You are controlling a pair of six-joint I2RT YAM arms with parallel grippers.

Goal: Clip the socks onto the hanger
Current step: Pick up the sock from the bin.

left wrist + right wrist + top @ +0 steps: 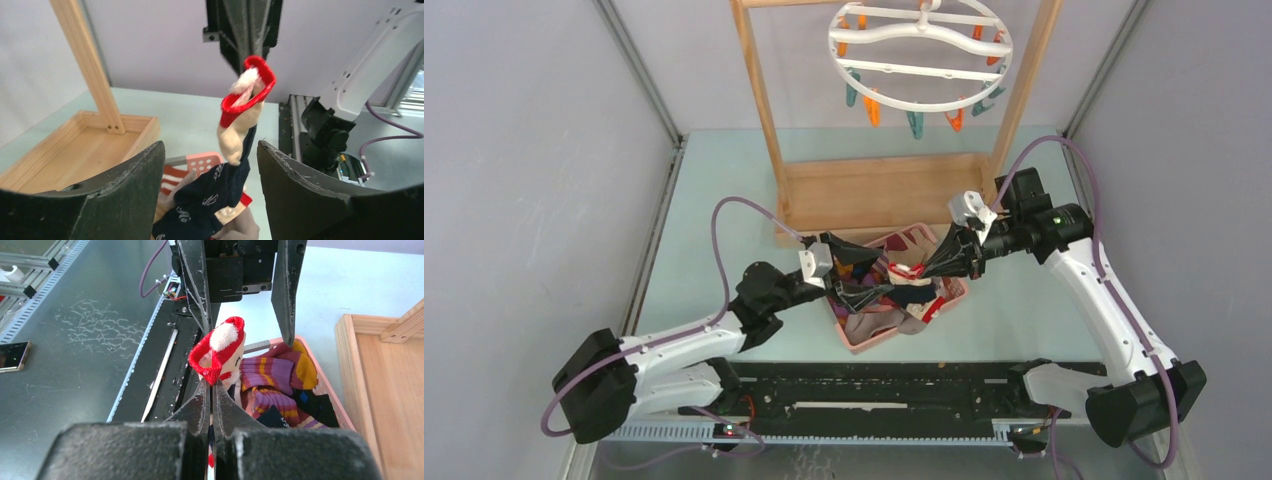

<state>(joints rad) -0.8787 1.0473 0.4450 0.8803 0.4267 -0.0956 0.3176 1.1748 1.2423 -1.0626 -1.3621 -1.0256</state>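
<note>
so the right gripper (211,390), clamped on the navy sock (230,185) by its cuff, dangles it upright just right of the left gripper (210,149), whose jaws are spread wide.

Nothing legible — sock (207,200) lettering blurred.

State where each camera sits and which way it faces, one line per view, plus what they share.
Top external: above and behind the bases, looking down on table, hanger and both arms.
Left wrist: on the left arm, facing the right gripper; own open fingers frame the view.
Right wrist: on the right arm, facing the open left gripper; own shut fingers pinch the sock.
Shared: both wrist views show the sock, red cuff up, from opposite sides.
</note>
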